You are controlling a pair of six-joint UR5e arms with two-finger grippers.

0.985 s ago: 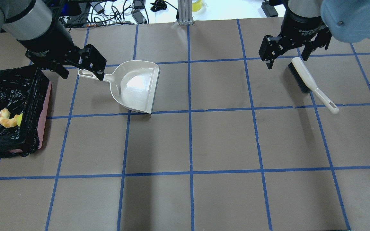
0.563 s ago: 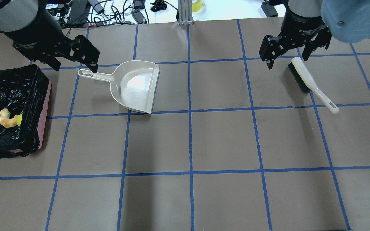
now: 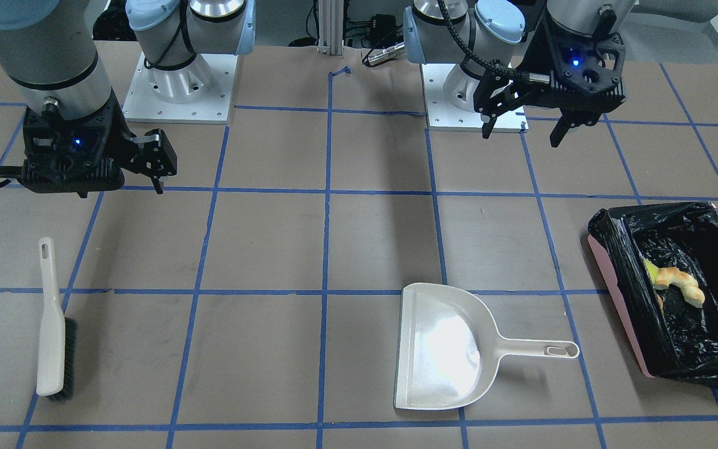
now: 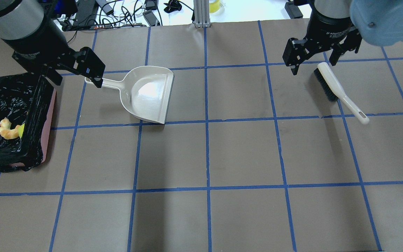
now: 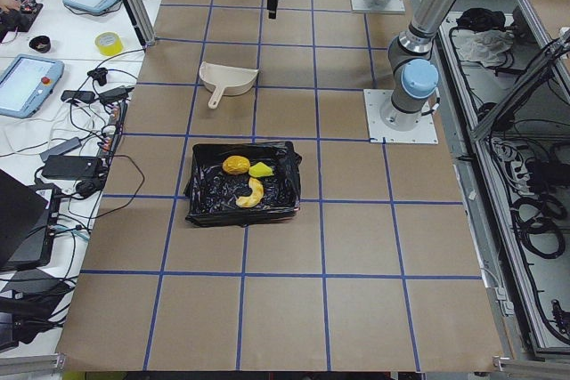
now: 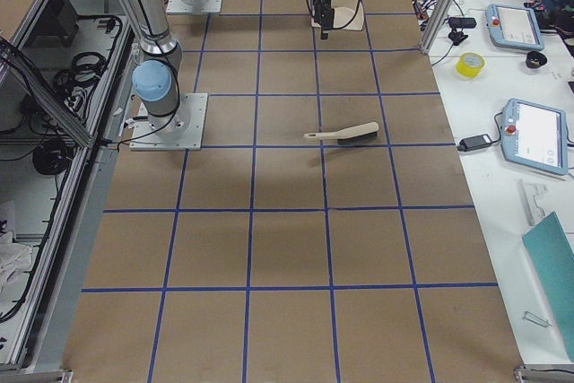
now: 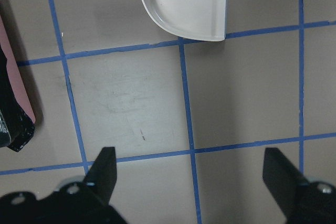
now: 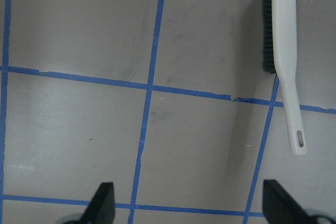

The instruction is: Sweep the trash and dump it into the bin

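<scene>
While all three pieces of trash lie inside the bin [image 4: 49,115], on its black liner, both arms hang clear of the table [image 4: 243,154]. The orange-yellow lump [image 5: 235,165] and the yellow sponge wedge [image 5: 261,169] sit side by side, with the tan bread-like piece [image 5: 252,194] just beside them. The left gripper [image 4: 78,82] is spread wide and grasps nothing; in the overhead view one finger overlaps the handle end of the dustpan [image 4: 149,94], which lies flat near the bin. The right gripper [image 4: 312,68] is likewise spread and empty, high up and off to the side of the brush [image 4: 331,84], which lies flat, well apart from the dustpan.
</scene>
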